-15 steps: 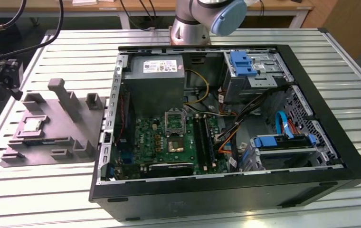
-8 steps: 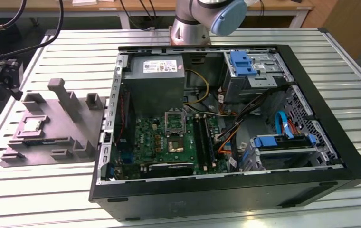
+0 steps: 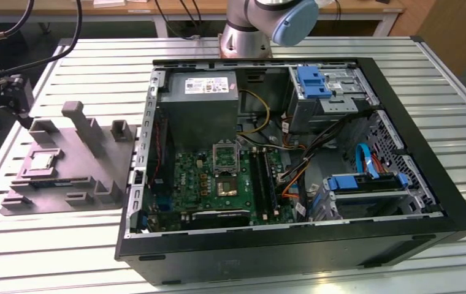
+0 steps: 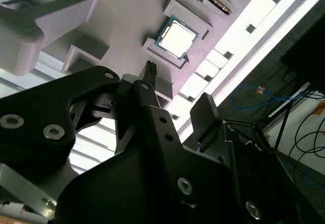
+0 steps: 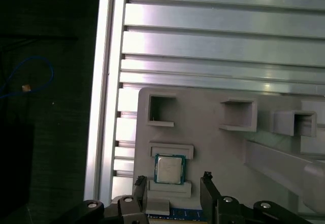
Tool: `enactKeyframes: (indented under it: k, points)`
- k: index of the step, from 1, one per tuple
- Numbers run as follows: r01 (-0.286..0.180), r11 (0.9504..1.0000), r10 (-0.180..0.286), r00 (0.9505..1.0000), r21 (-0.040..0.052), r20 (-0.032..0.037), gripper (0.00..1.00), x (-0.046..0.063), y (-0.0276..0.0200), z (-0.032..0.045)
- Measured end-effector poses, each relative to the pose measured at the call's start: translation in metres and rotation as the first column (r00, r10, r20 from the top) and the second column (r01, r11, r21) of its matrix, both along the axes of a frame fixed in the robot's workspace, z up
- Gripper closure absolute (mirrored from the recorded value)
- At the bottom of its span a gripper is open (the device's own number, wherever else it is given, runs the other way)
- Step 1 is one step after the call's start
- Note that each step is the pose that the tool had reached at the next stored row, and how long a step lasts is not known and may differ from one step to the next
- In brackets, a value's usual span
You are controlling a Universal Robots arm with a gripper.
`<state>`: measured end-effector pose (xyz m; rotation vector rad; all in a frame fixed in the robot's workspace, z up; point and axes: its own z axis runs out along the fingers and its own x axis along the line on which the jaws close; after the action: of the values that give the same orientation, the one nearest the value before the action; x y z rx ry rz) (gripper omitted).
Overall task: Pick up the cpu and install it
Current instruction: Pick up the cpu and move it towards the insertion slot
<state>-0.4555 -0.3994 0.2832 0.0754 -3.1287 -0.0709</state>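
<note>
Our gripper [image 5: 172,179] hangs with its fingers apart and empty, close to the cpu [image 5: 169,168]. The chip lies flat in a shallow seat on the grey tray [image 5: 213,148], to the exterior view's left of the open computer case [image 3: 298,245]. We judge it light, stiff and thin, with a slick metal top and a delicate underside. The two edges not hemmed by the tray's ledges look best for a gentle pinch.
</note>
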Motion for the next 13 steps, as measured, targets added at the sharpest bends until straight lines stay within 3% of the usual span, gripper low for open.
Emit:
enactKeyframes:
  k: [4, 7, 12, 13]
  points:
    - [0.0, 1.0, 0.0, 1.0, 0.0, 0.0, 0.47, 0.0, 0.0, -0.0001]
    - [0.0, 1.0, 0.0, 1.0, 0.0, 0.0, 0.61, 0.0, 0.0, -0.0001]
    - [0.0, 1.0, 0.0, 1.0, 0.0, 0.0, 0.6, 0.0, 0.0, -0.0002]
    - [0.0, 1.0, 0.0, 1.0, 0.0, -0.0001, 0.54, 0.0, 0.0, -0.0002]
